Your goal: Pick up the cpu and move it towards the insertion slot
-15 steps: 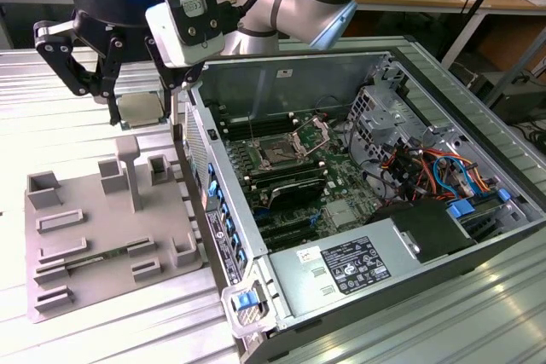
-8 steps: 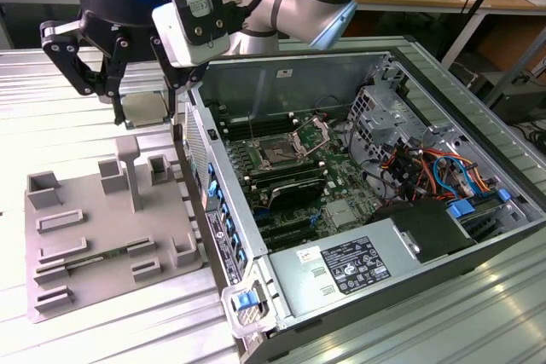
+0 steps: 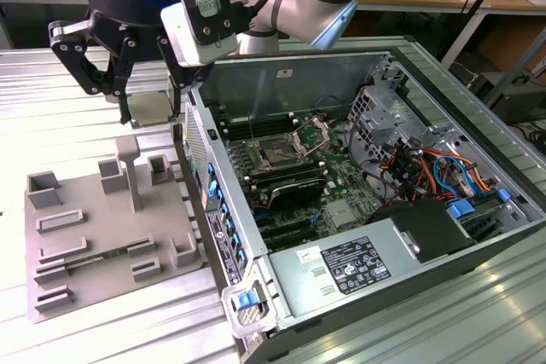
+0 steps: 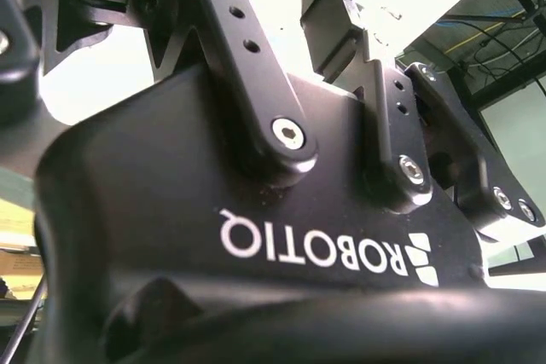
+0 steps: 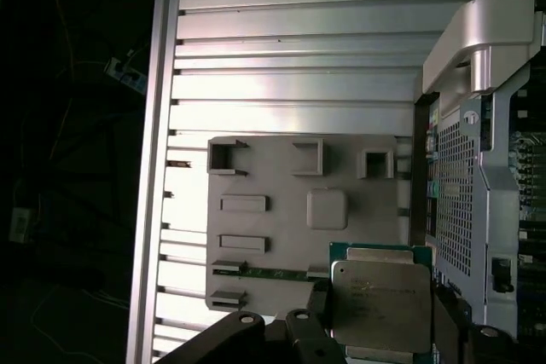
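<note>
Gripper [image 3: 152, 117] jaws pinch the cpu [image 5: 381, 304] by its edges, held in the air over the grey tray [image 3: 94, 245]. The insertion slot [image 3: 278, 156] lies well apart, inside the open computer case [image 3: 409, 236].

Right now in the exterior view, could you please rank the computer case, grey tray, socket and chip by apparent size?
1. computer case
2. grey tray
3. socket and the chip in the claw: roughly alike; the raised chip may be nearer the camera, so unranked.
</note>
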